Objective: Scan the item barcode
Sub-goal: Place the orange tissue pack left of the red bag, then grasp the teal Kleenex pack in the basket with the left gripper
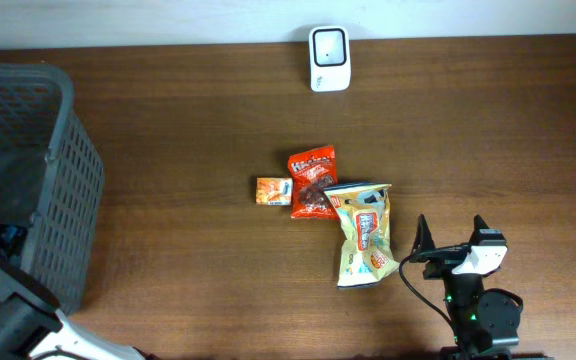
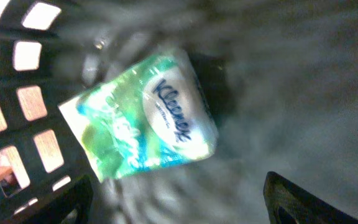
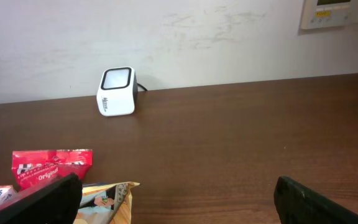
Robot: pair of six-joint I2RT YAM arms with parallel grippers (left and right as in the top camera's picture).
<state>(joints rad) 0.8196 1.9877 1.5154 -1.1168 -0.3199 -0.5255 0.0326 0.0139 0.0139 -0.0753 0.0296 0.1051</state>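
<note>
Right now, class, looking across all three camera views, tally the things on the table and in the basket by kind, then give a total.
Snack packets: 3 (orange packet, red packet, yellow bag)
Tissue pack: 1
Scanner: 1
Basket: 1
Total: 6

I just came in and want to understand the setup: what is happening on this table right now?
The left gripper is open inside the grey basket, above a green Kleenex tissue pack lying there. The right gripper is open beside the yellow snack bag. A red snack bag and a small orange packet lie next to it. The white scanner stands at the far edge. Nothing is held.
</note>
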